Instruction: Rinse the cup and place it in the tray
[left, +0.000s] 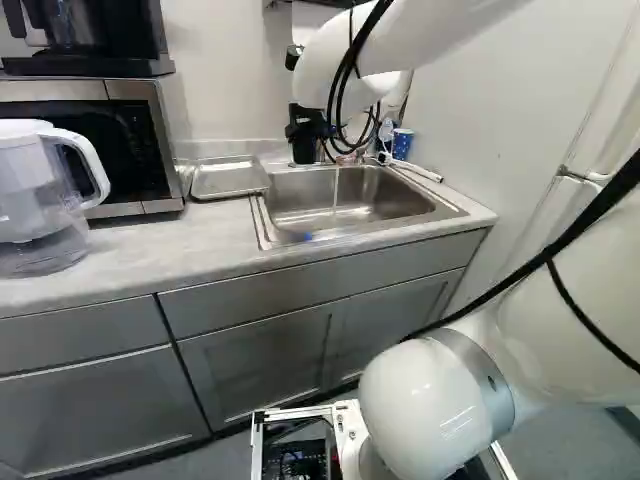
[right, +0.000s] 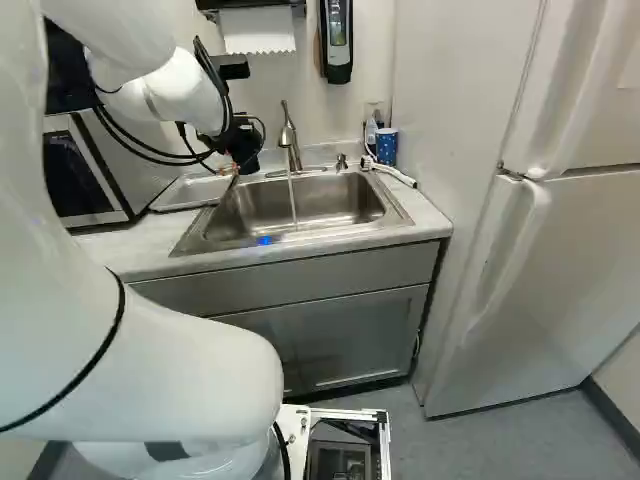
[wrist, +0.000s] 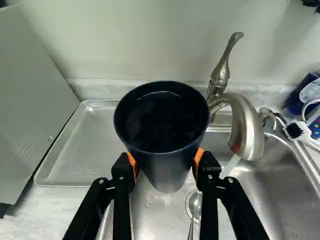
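"Grey counter (left: 130, 270), metal sink (right: 340, 205) set in it. Next size down?"

"Microwave (left: 130, 150). Then the tray (wrist: 75, 160), flat on the counter between microwave and sink. Pitcher (left: 40, 190) at the left edge of the left base view. Tap (wrist: 247, 125) behind the sink, water (wrist: 231, 165) running into the basin."

"Fingers (wrist: 121, 175)?"

"Clamped on the cup (wrist: 161, 135), one orange pad each side, wall pinched below the rim."

"Where's the cup, which way up?"

"Held in the air near the sink's tray side. Roughly upright, mouth up, long axis crossing the line of the grip."

"Key relation?"

"Tray on the microwave side of the cup, tap on the other, stream just beside the cup, not going into it. Only one arm to pick from."

"Anything in it?"

"Dark inside, a shiny curve below the rim. Looks like water, can't be sure."

"Step?"

"My call: mid-rinse, or rinsed and not tipped out. If there's liquid, empty it over the basin, then across to the tray. Risk: slopping on the counter, or clipping the tap."

"Small stuff?"

"Spotted tub (right: 386, 146) in the corner by the fridge (right: 560, 260), contents unclear. Spoon (wrist: 196, 204) in the sink, over the drain."
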